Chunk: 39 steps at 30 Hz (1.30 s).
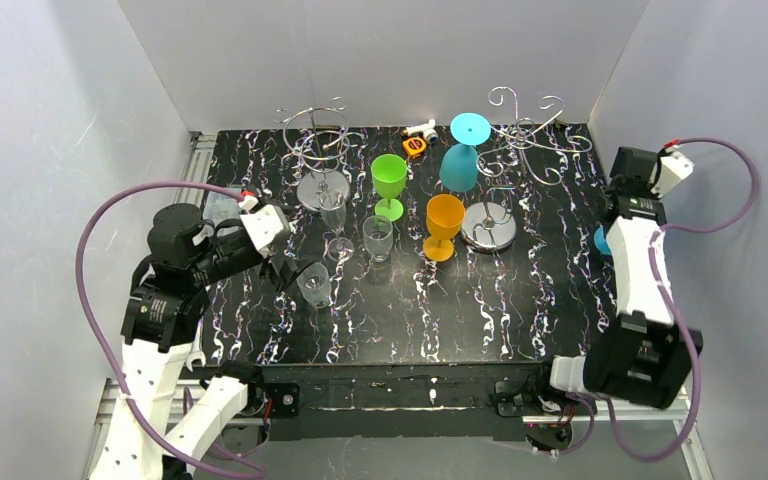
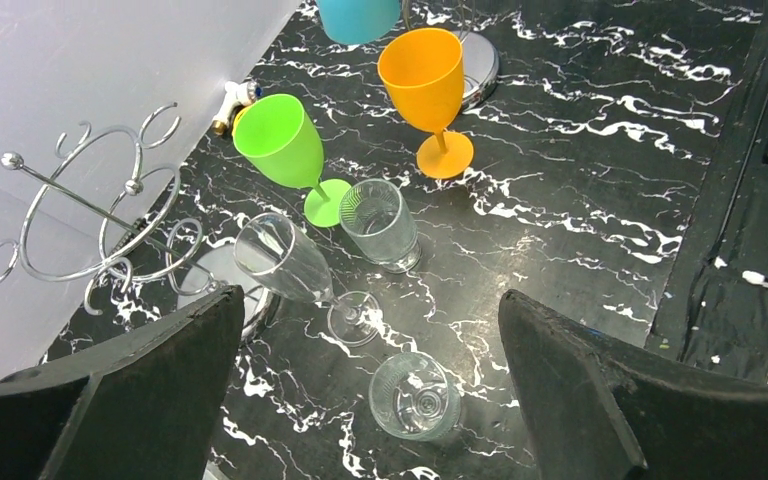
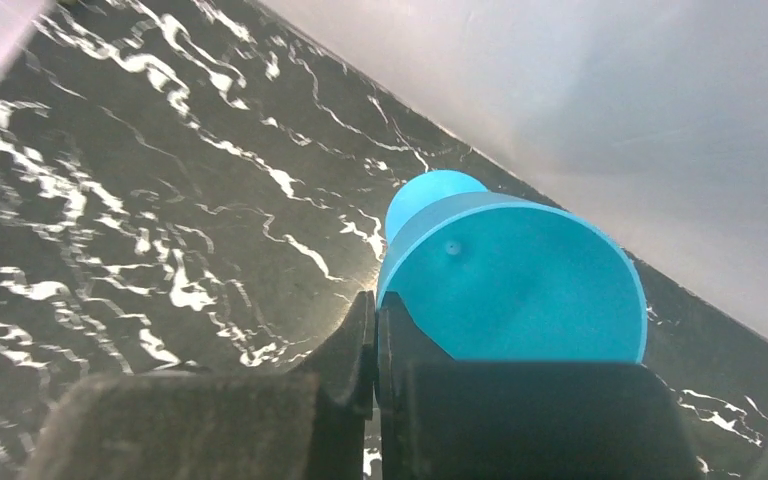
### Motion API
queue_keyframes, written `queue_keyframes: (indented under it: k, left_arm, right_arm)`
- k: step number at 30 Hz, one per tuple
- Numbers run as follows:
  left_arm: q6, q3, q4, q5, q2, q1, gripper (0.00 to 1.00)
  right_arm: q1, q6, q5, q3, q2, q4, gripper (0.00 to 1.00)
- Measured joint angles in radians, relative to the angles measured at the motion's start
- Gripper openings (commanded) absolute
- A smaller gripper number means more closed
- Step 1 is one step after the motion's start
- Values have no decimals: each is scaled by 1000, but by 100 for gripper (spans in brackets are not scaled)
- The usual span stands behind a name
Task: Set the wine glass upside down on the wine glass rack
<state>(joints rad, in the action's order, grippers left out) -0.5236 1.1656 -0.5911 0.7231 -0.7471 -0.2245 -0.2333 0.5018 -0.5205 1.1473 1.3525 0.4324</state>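
- Left gripper (image 2: 370, 310): jaws wide, empty, hanging over a clear tumbler (image 2: 415, 397) at the table's nine o'clock.
- Right rack (image 1: 525, 140): at one o'clock, with what appears to be one teal glass (image 1: 459, 165) hung foot-up.
- Blue wine glass (image 3: 515, 285): at three o'clock, beside the wall.
- Right gripper (image 3: 375, 310): fingers pressed together at that glass's edge; we cannot tell whether they pinch it.
- Step, we judge: grasping. Next: secure the hold, lift, and carry the glass toward eleven o'clock, foot up.
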Motion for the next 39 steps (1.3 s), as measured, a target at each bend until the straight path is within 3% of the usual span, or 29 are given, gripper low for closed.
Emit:
queue_keyframes:
  k: [11,19,22,25,27,29,31,36,37,39]
  left_arm:
    - [109,66,-51,67,65,0,98]
    - [156,87,-77,85,89,0,98]
    - [182,109,-71,79,85,0,98]
    - [251,142,-31,29,61,0,99]
    - [322,215,44,-5,-27,0,99]
    - [377,313,94,10,-145,0,99]
    - [509,558,209,30,-375,-5,99]
    - [621,772,275,-9,-626,-48,99]
    - [629,782,278,-17,-643,-52,99]
    - [636,775,269,-36,-650,-57,99]
  right_arm:
    - [115,24,-21,193,-416,275,1]
    - [137,59,-2,517,-500,299,1]
    - [137,116,169,525,-536,210,1]
    - [136,261,498,426,-556,-15,1]
    - [135,499,758,232,-569,-352,1]
    - [135,631,857,222,-519,-490,1]
    - [135,726,919,296,-426,-602,1]
    - [212,740,941,473,-243,-632,1]
    - [291,697,894,523,-196,-595,1]
    - [579,546,770,717,-54,-463,1]
